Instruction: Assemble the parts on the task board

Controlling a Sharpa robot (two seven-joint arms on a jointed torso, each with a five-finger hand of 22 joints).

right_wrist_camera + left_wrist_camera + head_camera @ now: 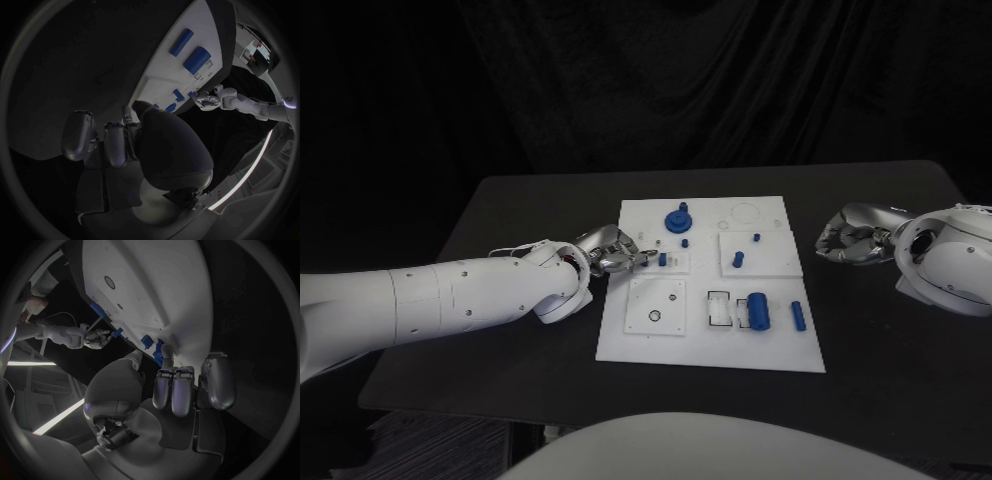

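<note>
The white task board (711, 345) lies mid-table. On it are a blue gear with a post (679, 220), several small pegs (737, 259), a thick blue cylinder (759, 310) and a blue bar (798, 315). My left hand (615, 251) sits at the board's left edge, fingers curled, fingertips (164, 374) right beside a short blue peg (662, 259) (159, 355); whether they grip it is unclear. My right hand (855, 236) hovers off the board's right edge with fingers (115, 142) curled in and nothing in them. The board (187, 75) and cylinder (199, 57) lie beyond it.
A square insert with a dark ring (656, 305) and a small framed slot (718, 308) lie on the board's near half. Bare black table (531, 210) surrounds the board, with edges at the left, right and far side.
</note>
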